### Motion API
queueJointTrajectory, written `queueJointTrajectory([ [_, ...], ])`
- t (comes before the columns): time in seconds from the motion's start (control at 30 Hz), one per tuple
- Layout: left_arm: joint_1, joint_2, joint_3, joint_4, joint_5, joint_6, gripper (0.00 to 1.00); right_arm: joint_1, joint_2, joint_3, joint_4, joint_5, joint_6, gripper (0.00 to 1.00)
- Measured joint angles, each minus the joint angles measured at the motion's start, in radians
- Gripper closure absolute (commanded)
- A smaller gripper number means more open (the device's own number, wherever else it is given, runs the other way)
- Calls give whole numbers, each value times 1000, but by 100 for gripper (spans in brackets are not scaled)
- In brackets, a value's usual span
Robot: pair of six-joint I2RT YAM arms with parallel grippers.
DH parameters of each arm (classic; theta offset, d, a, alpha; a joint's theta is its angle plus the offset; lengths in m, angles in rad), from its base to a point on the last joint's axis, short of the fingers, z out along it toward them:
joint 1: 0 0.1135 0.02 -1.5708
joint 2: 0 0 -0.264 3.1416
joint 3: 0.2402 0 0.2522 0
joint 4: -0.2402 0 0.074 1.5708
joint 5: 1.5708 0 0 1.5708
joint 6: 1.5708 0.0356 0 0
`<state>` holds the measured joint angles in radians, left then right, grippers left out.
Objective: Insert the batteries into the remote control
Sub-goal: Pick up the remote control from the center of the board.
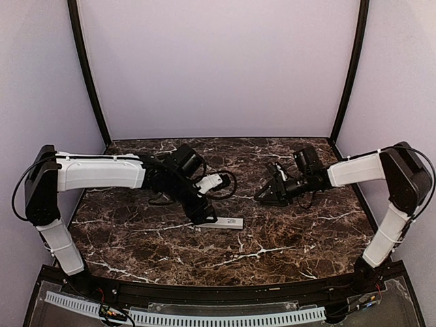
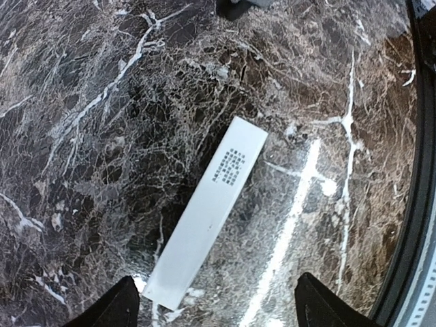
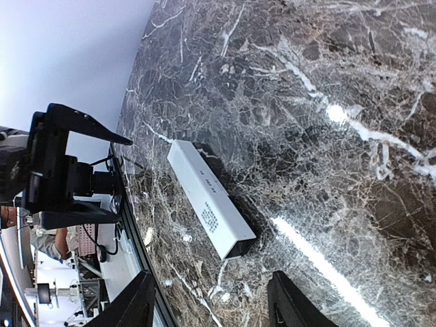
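Observation:
The remote control is a slim white bar lying flat on the dark marble table, near the middle. In the left wrist view it lies on a slant with a block of small print facing up. In the right wrist view its near end shows a dark opening. My left gripper hangs just above the remote's left end, jaws wide open and empty. My right gripper is open and empty, to the right of the remote and apart from it. No batteries are in view.
The marble table is boxed in by lilac walls and black corner posts. A black rail runs along the table's near edge. Loose cable loops behind the left wrist.

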<state>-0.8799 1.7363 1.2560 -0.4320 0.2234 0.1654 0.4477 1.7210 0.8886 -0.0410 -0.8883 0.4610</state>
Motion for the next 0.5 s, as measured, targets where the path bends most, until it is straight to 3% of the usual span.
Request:
queueJointTrajectory([
  [0.23,29,89,45,-76,-12,238,30,-18,-70,-33,21,-2,-36,46],
  [0.5,51,187,66,-88,47,390,36,-23,-85,-82,53,-11,-49,47],
])
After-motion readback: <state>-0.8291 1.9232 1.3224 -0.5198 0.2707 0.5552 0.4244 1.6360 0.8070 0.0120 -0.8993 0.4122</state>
